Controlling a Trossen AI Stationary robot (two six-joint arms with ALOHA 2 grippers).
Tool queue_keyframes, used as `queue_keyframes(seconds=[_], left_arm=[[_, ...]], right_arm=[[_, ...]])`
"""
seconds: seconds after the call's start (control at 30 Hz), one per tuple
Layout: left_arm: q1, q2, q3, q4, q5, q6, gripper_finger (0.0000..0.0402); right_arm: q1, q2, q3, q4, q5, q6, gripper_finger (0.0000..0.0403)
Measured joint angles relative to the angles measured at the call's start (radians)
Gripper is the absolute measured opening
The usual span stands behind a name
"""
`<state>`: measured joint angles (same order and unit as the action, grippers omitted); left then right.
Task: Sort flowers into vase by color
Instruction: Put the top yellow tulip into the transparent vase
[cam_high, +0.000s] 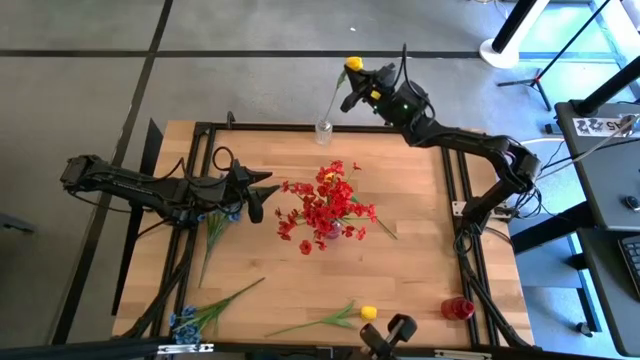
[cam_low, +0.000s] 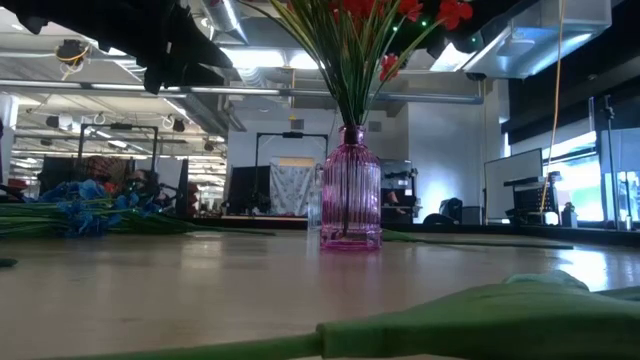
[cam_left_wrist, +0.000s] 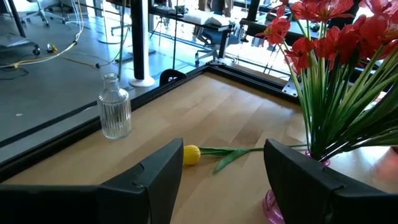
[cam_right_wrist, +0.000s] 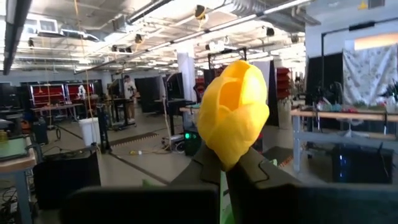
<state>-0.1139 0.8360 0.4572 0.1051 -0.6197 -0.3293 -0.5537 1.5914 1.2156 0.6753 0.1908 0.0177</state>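
Observation:
My right gripper (cam_high: 356, 88) is raised over the table's far edge and is shut on a yellow tulip (cam_right_wrist: 233, 112). The tulip's stem slants down toward a clear ribbed vase (cam_high: 323, 130) standing at the far edge. Whether the stem's end is inside the vase, I cannot tell. My left gripper (cam_high: 257, 198) is open, left of the red flowers (cam_high: 325, 208), which stand in a pink vase (cam_low: 350, 190). Blue flowers (cam_high: 215, 222) lie under the left arm. More blue flowers (cam_high: 185, 320) and a second yellow tulip (cam_high: 366, 313) lie near the near edge. My right gripper pinches the yellow tulip between its two fingers (cam_right_wrist: 264, 177) just below the head (cam_right_wrist: 231, 158). The head stands up past the fingertips. The tulip is lifted, and its stem (cam_high: 335, 100) hangs down toward the clear vase.
Another yellow tulip (cam_left_wrist: 191, 154) lies on the table beyond the left gripper, beside the pink vase. A small red object (cam_high: 458, 308) sits near the near right corner. A black frame rail (cam_high: 300, 127) runs along the far edge. Bare wood (cam_high: 420, 270) shows right of the red flowers.

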Motion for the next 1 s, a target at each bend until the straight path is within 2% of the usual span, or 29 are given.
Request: queue_keyframes(seconds=[0.23,0.77,1.0], left_arm=[[0.000,0.000,0.000,0.000,0.000,-0.002,0.0218],[0.000,0.000,0.000,0.000,0.000,-0.003,0.0218],[0.000,0.000,0.000,0.000,0.000,-0.002,0.0218]], right_arm=[[0.004,-0.001,0.000,0.036,0.020,-0.026,0.0005],[0.005,0.001,0.000,-0.024,0.018,-0.024,0.0005],[0.005,0.003,0.000,-0.170,-0.025,-0.023,0.0006]])
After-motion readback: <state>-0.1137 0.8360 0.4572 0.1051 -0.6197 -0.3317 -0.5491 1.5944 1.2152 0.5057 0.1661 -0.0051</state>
